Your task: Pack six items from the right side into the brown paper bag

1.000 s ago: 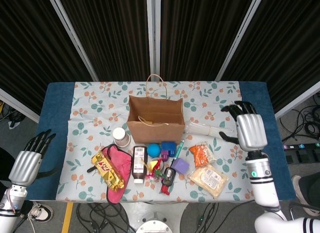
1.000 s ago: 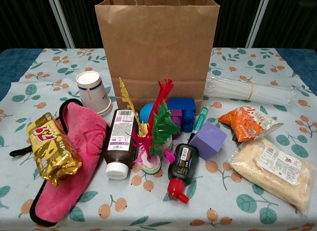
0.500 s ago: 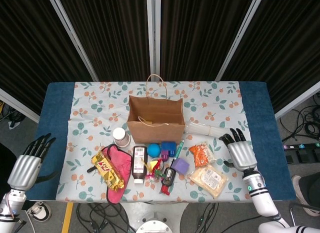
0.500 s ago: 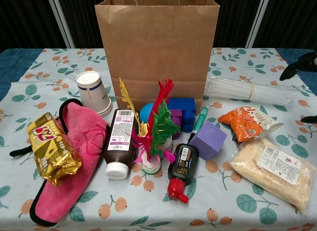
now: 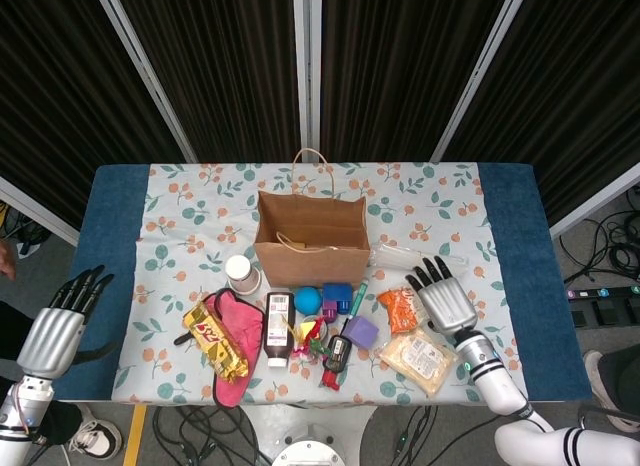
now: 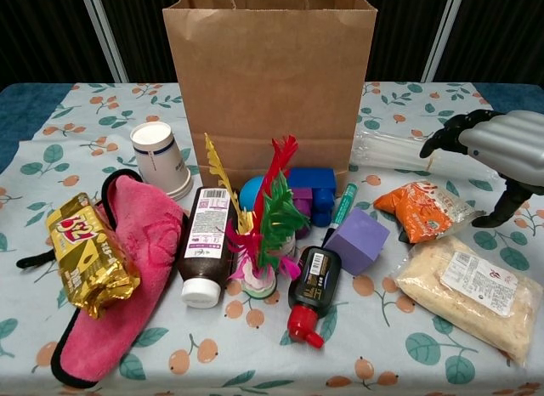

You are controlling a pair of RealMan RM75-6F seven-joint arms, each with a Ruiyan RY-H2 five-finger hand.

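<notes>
I've got the right hand (image 5: 444, 301) hovering palm-down with fingers spread and nothing in it, just above the orange snack packet (image 5: 401, 308) and the clear tube pack (image 5: 412, 257). Brown paper bag (image 5: 310, 238) stands open mid-table. Left hand (image 5: 57, 325) is off the table's left edge, fingers apart, empty.

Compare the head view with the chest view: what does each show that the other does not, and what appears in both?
Only the head view shows the left hand off the table's left edge, and the open top of the brown paper bag. Only the chest view shows the bag's plain front face and the printed label on the pale crumb packet up close. Both show the right hand, empty with fingers spread, above the orange snack pouch, and the white paper cup.
</notes>
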